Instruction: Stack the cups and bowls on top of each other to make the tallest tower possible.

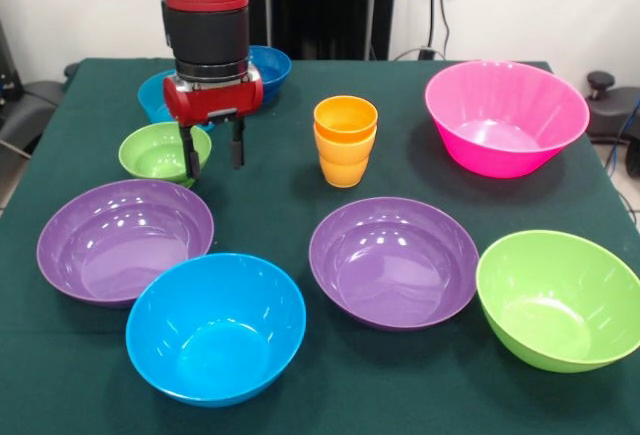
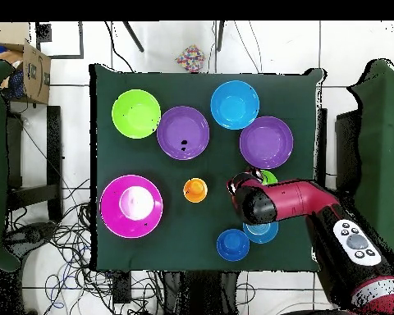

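Front view has the gripper (image 1: pixel 211 148) open over the small green bowl's (image 1: pixel 157 152) right rim – an off-centre pinch could flip it into the left purple bowl (image 1: pixel 122 239).

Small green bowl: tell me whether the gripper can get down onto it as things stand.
Probably yes. The gripper hangs open right above the small green bowl, at its rim nearest the stacked cups, with nothing between them; the light blue bowl sits behind.
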Robot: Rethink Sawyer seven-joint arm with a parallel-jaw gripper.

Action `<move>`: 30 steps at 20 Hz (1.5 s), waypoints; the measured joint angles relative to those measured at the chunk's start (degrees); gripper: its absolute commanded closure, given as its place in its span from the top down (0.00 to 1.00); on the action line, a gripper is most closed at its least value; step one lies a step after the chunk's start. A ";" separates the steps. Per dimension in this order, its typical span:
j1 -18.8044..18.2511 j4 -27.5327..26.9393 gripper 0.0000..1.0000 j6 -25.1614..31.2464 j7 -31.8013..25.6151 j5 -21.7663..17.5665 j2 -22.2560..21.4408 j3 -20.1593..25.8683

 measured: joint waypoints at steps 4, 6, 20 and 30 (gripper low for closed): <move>0.01 0.01 1.00 0.00 0.00 0.00 -0.13 0.01; 0.01 0.01 1.00 0.00 0.00 -0.01 -0.48 0.02; 0.01 0.02 1.00 0.00 0.00 0.00 -2.91 0.01; 0.01 0.02 1.00 0.00 0.00 0.00 -2.84 -1.14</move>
